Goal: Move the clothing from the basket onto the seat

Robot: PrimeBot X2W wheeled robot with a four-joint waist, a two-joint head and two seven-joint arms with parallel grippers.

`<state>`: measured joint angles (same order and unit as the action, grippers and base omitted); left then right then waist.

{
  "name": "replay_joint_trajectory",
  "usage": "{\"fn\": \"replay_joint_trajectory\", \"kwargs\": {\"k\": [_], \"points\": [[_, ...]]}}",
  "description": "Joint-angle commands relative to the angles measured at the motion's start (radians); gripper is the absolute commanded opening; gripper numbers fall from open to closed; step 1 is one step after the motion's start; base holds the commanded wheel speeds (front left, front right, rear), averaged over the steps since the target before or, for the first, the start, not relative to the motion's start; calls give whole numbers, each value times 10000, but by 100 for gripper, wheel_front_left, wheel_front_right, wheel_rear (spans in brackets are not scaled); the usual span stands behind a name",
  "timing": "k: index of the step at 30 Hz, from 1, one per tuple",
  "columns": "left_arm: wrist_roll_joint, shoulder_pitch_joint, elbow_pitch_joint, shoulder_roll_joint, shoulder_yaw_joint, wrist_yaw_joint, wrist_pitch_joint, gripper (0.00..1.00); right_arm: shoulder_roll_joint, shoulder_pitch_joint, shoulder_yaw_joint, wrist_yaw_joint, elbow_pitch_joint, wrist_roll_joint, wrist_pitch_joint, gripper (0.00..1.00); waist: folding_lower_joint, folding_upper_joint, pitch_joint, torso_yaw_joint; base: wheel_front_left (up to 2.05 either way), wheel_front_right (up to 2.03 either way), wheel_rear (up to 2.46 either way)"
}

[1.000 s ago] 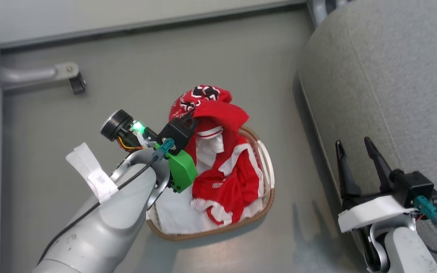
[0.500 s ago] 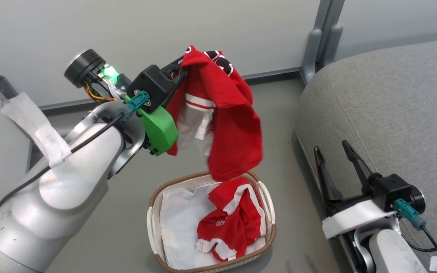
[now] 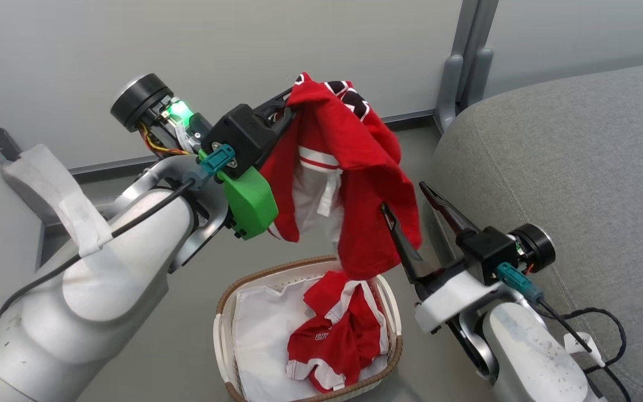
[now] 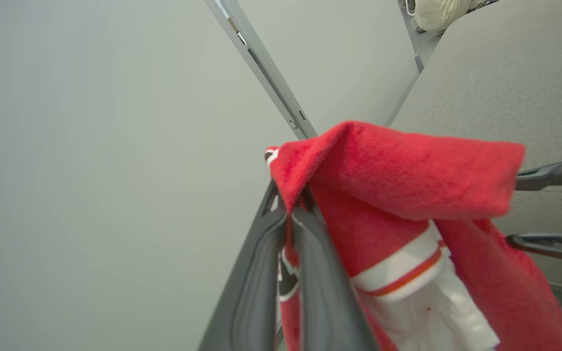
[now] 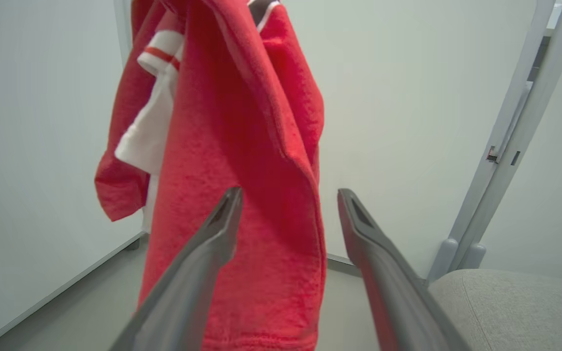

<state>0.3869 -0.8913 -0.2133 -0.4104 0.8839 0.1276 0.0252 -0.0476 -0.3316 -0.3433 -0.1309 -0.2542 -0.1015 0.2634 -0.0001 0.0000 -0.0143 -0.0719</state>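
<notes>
Red jersey [image 3: 355, 184] hanging from left gripper [image 3: 291, 105], above basket [image 3: 224, 312].
Left gripper is pinching the top fold; right gripper [image 3: 402, 195] is gaping wide at the hem; second jersey [image 3: 335, 340] is lying in basket, beside seat [image 3: 578, 167].

Soft, even, bright light fills all three views, so shadows on the floor [image 3: 187, 346] are faint and soft-edged, and the only glare is the green lamp [image 3: 179, 110] glowing on the left wrist. The head view is crisp throughout. In the wrist views the left claw [image 4: 291, 207] and right claw [image 5: 291, 195] loom large and blurred toward the bottom edge, and the lifted jersey [image 4: 408, 170] looks slightly smeared along its right edge.
</notes>
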Motion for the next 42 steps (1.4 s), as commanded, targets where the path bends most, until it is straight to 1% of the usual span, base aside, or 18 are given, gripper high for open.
{"fn": "replay_joint_trajectory", "kwargs": {"k": [1,8,13,19,20,21,22,23,28,31,32,33,34,35,42], "points": [[125,138,98,83,32,-61,-57,0,-52,-261,-19,3,-169,105,21,100,1,0,23,7,0,0,0],[133,263,496,291,313,-60,-55,0,-51,-1248,-543,3,-814,268,21,100,1,0,107,26,0,0,0],[142,329,698,312,428,-77,-34,0,-47,-1810,-678,3,-1057,313,21,100,1,0,130,42,0,0,0],[200,430,754,310,550,-60,-88,0,-243,-2362,-1707,3,-1735,-218,19,100,1,0,162,101,0,0,0],[222,455,724,319,558,-70,-94,0,-294,-2465,-2012,4,-1981,-371,15,74,1,0,172,121,0,0,0],[242,475,702,322,560,-87,-100,0,-326,-2576,-2235,3,-2160,-523,15,38,1,0,178,136,0,0,0],[289,519,661,320,528,-133,-115,0,-367,-2718,-2453,4,-2343,-712,15,12,1,0,183,154,0,0,0],[327,552,632,310,496,-157,-122,0,-394,-2817,-2594,4,-2433,-835,15,0,1,0,182,166,0,0,0],[695,940,335,105,268,-391,-219,0,-460,-2926,-2928,4,-2553,-1325,15,0,1,0,127,190,0,0,0],[927,1288,122,-2,110,-536,-399,0,-527,-2862,-3013,4,-2498,-1421,15,0,1,0,88,177,0,0,0],[992,1426,42,-31,54,-598,-503,18,-543,-2831,-3028,4,-2475,-1464,15,0,1,0,71,167,0,0,0],[1045,1554,-23,-53,6,-683,-613,39,-552,-2807,-3034,4,-2459,-1487,15,0,1,0,59,159,0,0,0],[1099,1722,-96,-76,-76,-829,-803,82,-561,-2775,-3023,4,-2432,-1532,15,0,1,0,45,146,0,0,0],[1142,1868,-145,-86,-110,-901,-927,100,-570,-2749,-2998,4,-2409,-1562,15,0,1,0,35,135,0,0,0],[2005,3296,-387,287,-499,-1431,-1866,100,-577,-2339,-2363,4,-2242,-1759,15,0,1,0,-18,124,0,0,0]]}}
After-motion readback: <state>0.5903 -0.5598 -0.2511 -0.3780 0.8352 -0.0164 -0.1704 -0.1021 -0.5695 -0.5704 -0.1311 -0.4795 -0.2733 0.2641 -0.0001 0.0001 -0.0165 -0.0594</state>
